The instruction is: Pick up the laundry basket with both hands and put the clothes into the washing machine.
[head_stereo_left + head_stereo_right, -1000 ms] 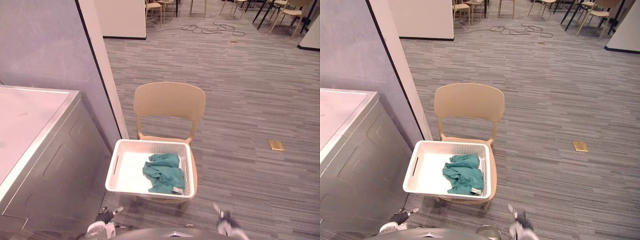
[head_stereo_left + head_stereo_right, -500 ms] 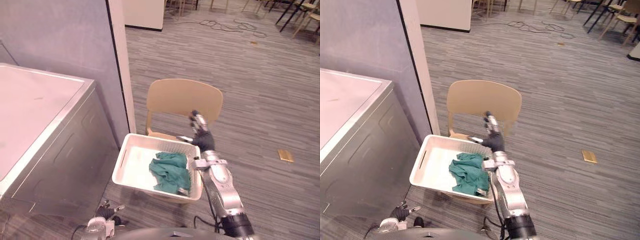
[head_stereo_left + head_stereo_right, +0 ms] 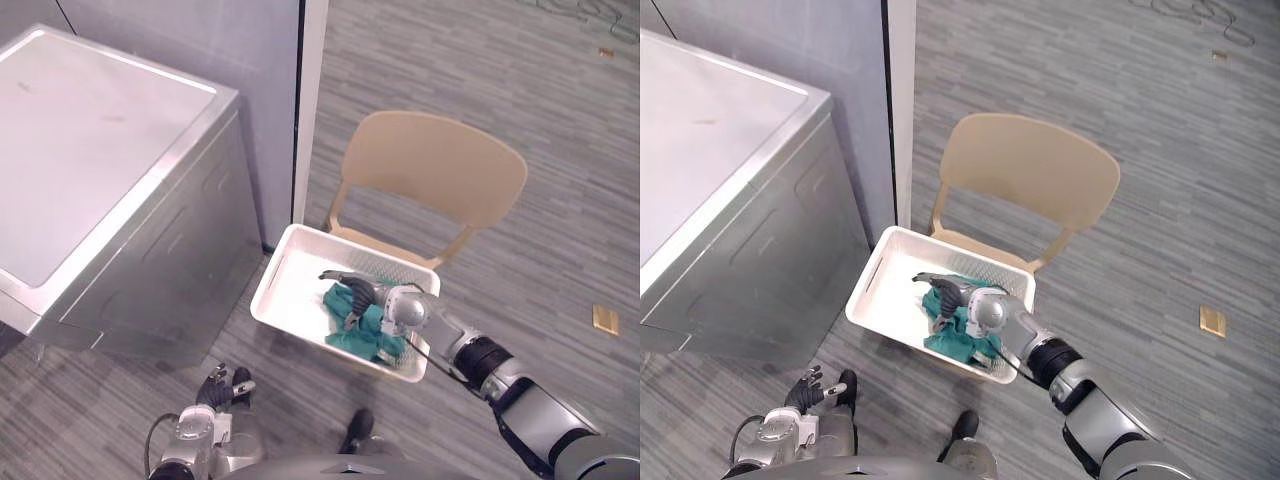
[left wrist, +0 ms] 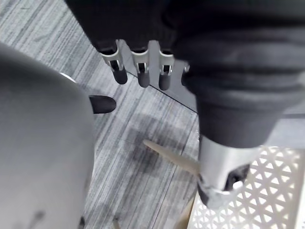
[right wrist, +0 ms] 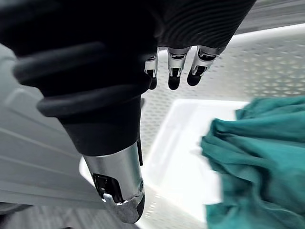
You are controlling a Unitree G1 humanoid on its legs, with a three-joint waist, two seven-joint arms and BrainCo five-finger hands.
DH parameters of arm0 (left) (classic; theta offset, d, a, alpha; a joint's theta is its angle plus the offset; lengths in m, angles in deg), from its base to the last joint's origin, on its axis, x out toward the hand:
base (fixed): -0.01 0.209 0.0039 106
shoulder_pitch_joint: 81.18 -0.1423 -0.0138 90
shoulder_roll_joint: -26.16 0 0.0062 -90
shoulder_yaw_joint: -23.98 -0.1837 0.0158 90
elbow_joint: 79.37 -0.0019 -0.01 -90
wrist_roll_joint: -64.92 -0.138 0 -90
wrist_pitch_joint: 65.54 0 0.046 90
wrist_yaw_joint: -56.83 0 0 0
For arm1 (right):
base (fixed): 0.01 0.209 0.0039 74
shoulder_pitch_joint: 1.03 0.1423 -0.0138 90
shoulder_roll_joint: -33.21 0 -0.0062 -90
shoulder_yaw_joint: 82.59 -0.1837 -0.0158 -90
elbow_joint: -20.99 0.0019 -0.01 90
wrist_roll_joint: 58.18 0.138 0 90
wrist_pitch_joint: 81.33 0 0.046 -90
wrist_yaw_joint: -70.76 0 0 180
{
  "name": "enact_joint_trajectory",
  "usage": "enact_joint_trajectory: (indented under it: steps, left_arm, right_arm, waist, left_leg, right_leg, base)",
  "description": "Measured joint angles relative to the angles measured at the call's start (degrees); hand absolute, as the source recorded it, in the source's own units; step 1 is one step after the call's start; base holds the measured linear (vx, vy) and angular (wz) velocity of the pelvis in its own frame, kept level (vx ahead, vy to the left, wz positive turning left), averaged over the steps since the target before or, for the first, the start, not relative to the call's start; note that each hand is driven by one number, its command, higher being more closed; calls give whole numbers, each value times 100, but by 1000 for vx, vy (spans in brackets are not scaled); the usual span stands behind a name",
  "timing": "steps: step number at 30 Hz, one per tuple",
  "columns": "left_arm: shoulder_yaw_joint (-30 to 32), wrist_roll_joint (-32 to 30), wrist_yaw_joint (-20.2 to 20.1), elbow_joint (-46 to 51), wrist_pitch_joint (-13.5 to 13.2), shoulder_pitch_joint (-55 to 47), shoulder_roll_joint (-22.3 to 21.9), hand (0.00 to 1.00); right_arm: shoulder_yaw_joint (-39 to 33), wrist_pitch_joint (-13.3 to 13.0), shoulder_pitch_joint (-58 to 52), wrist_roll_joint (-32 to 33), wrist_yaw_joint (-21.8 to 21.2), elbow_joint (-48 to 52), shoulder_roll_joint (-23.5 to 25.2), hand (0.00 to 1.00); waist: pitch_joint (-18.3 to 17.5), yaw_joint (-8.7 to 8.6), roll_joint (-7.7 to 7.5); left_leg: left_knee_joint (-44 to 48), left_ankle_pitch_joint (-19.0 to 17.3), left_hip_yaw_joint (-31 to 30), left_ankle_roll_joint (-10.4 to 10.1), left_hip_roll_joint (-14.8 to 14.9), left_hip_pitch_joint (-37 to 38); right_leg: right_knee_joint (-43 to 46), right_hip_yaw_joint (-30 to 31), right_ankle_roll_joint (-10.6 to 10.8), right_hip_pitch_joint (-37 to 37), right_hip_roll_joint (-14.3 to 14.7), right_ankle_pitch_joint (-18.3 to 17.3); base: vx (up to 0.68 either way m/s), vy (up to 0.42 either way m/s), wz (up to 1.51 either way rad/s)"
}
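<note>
One arm works alone: the right hand (image 3: pixel 375 298) hovers loose-fingered over the green garment (image 3: pixel 365 340) in the laundry basket (image 3: pixel 272 283). Pressing one-sidedly could tip it off the chair (image 3: pixel 440 175). The left hand (image 3: pixel 225 385) hangs relaxed.

The right arm (image 3: pixel 482 362) reaches in from the lower right, stretched forward and across toward the robot's left, with the right hand (image 3: pixel 362 293) turned palm down at its end. Its fingers (image 5: pixel 174 71) hang side by side, relaxed and nearly straight with the dark tips pointing down, the thumb (image 5: pixel 121 193) held apart from them and nothing clasped between. The left arm (image 3: pixel 195 442) hangs low at the lower left, close to the body, and the left hand (image 3: pixel 222 385) is idle with loose, uncurled fingers.
</note>
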Motion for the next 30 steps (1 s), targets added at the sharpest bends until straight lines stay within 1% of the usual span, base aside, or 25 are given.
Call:
enact_joint_trajectory:
  steps: [1, 3, 6, 7, 9, 11, 13, 15, 16, 20, 21, 23, 24, 28, 30]
  left_arm:
    - [-16, 40, 3, 0, -13, 16, 9, 0]
    - [-76, 193, 26, 11, -44, 131, 30, 0]
    - [-111, 429, 58, 47, -95, 161, 53, 0]
    - [-109, 463, 62, 54, -97, 177, 55, 0]
    - [-119, 586, 86, 90, -104, 269, 51, 0]
    - [-137, 616, 164, 173, -103, 276, 43, 0]
    - [-153, 656, 191, 286, -105, 287, 49, 0]
    - [-161, 658, 196, 337, -127, 295, 36, 0]
    - [-163, 661, 215, 397, -140, 298, 28, 0]
    - [-179, 668, 284, 504, -158, 320, 14, 0]
    - [-188, 670, 292, 504, -158, 373, 0, 0]
    - [-227, 675, 299, 514, -162, 412, -9, 0]
    - [-225, 706, 312, 541, -164, 423, -5, 0]
    - [-238, 716, 397, 621, -154, 456, -16, 0]
    - [-291, 721, 447, 674, -154, 459, -22, 0]
  right_arm:
    - [78, -24, 71, -57, 2, -126, -52, 0]
    - [143, -50, 290, -431, 60, -506, -185, 0]
    - [144, -39, 384, -763, 294, -641, -321, 0]
    - [133, -30, 394, -802, 338, -651, -321, 0]
    - [34, 12, 503, -887, 464, -803, -298, 0]
    - [-80, 79, 562, -888, 562, -807, -299, 0]
    - [-188, 100, 716, -928, 665, -852, -300, 0]
    - [-271, 111, 823, -1084, 694, -992, -298, 0]
    - [-319, 161, 891, -1115, 773, -1079, -298, 0]
    - [-599, 236, 1116, -1114, 1012, -1273, -296, 0]
    - [-746, 320, 1185, -1114, 1126, -1350, -299, 0]
    - [-918, 363, 1282, -1115, 1258, -1485, -298, 0]
    - [-1011, 433, 1369, -1115, 1349, -1517, -300, 0]
    - [-1356, 572, 1430, -1115, 1512, -1729, -296, 0]
    - [-1610, 651, 1440, -1115, 1570, -1759, -300, 0]
  waist:
    - [33, 1, 6]
    - [298, 10, 53]
    - [395, 16, 84]
    - [442, 16, 93]
    - [662, 19, 160]
    - [708, 23, 185]
    - [857, 16, 227]
    - [895, 24, 261]
    - [967, 34, 280]
    - [1021, 84, 304]
    - [1101, 98, 343]
    - [1157, 113, 383]
    - [1174, 112, 396]
    - [1201, 141, 412]
    - [1252, 127, 437]
  left_leg:
    - [0, 15, -3, 12, -1, -41]
    - [1, 39, -10, 24, -4, -55]
    - [1, 89, -15, 92, -9, -303]
    - [2, 102, -17, 107, -10, -318]
    - [2, 121, -38, 122, -19, -341]
    - [3, 137, -42, 125, -28, -465]
    - [4, 185, -57, 152, -40, -594]
    - [4, 210, -78, 160, -61, -699]
    - [6, 239, -91, 168, -83, -706]
    - [141, 224, -110, 191, -104, -956]
    - [143, 226, -127, 192, -110, -966]
    - [152, 225, -128, 193, -130, -1024]
    - [161, 235, -137, 199, -134, -1137]
    - [201, 254, -144, 210, -150, -1275]
    - [237, 248, -144, 219, -177, -1308]
  right_leg:
    - [19, 3, -6, -48, -4, 12]
    - [85, 13, -15, -91, -26, 28]
    - [225, 31, -32, -408, -57, 40]
    - [235, 31, -37, -424, -59, 44]
    - [281, 25, -40, -453, -74, 46]
    - [335, 26, -41, -602, -93, 45]
    - [398, 23, -47, -739, -122, 50]
    - [422, 12, -47, -839, -146, 50]
    - [427, 7, -46, -839, -162, 50]
    - [493, 7, -47, -1051, -196, 50]
    - [522, -2, -48, -1059, -209, 43]
    - [619, 5, -45, -1155, -254, 7]
    - [668, 8, -46, -1274, -267, 5]
    - [766, 8, -51, -1432, -319, -4]
    - [801, 13, -49, -1467, -357, -7]
  base:
    - [-79, 12, -1]
    - [-74, 14, 0]
    - [-72, 19, -1]
    - [-38, 8, 1]
    - [-47, 7, 3]
    - [-59, 16, 1]
    - [-36, 14, 3]
    - [-21, 7, 6]
    - [-13, 6, 7]
    - [-4, 1, 1]
    - [-40, -11, 3]
    - [-68, -11, 3]
    - [-62, -12, 2]
    - [-46, -26, 1]
    - [-54, -16, 2]
